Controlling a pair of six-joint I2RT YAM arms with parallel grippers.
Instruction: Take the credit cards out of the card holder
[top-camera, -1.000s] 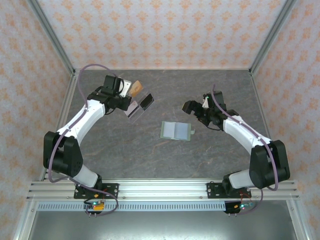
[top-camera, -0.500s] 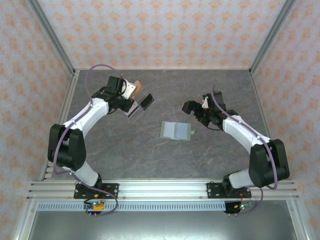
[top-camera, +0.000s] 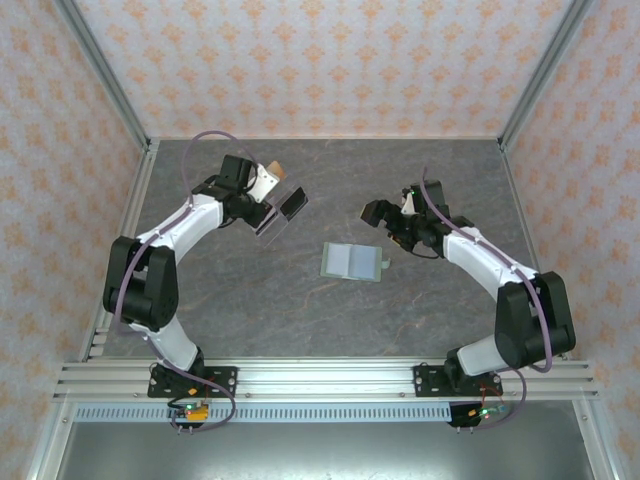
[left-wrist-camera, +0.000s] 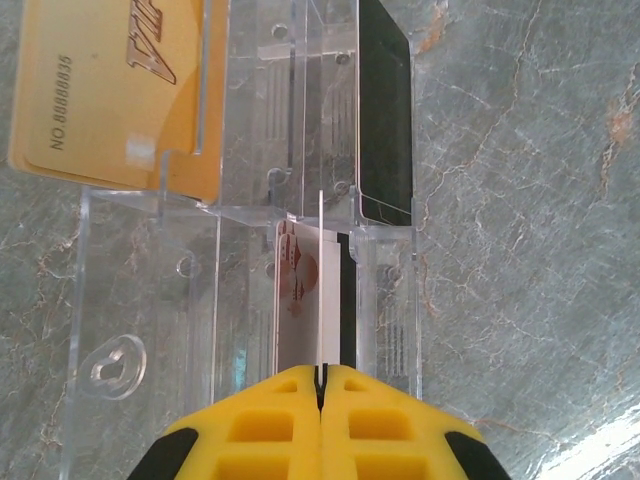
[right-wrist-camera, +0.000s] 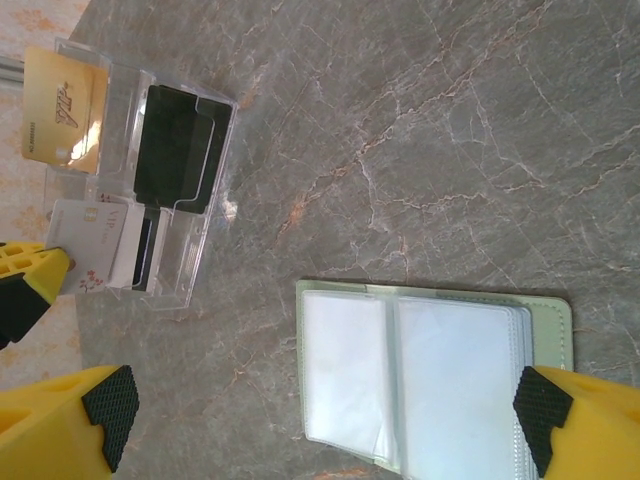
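Note:
The sage-green card holder (top-camera: 353, 261) lies open like a book mid-table, its clear sleeves (right-wrist-camera: 430, 375) looking blank. My right gripper (right-wrist-camera: 320, 430) hovers over it, open, with nothing between its fingers; seen from the top, it (top-camera: 385, 227) sits just right of the holder's far edge. My left gripper (left-wrist-camera: 320, 372) is shut on a white credit card (left-wrist-camera: 300, 290) with a red pattern. That card stands edge-on inside a slot of the clear plastic tray (top-camera: 277, 212). The same white card (right-wrist-camera: 95, 250) and a yellow left fingertip (right-wrist-camera: 25, 280) appear in the right wrist view.
The clear tray (left-wrist-camera: 150, 260) also holds a gold card (left-wrist-camera: 110, 90) and a black card (left-wrist-camera: 385, 110). Patterned walls with metal posts close in the dark marble table (top-camera: 300, 310). Open tabletop lies in front of the holder.
The left arm's elbow has swung inward and its gripper has edged a little right at the tray, still holding the card. The right arm has barely moved.

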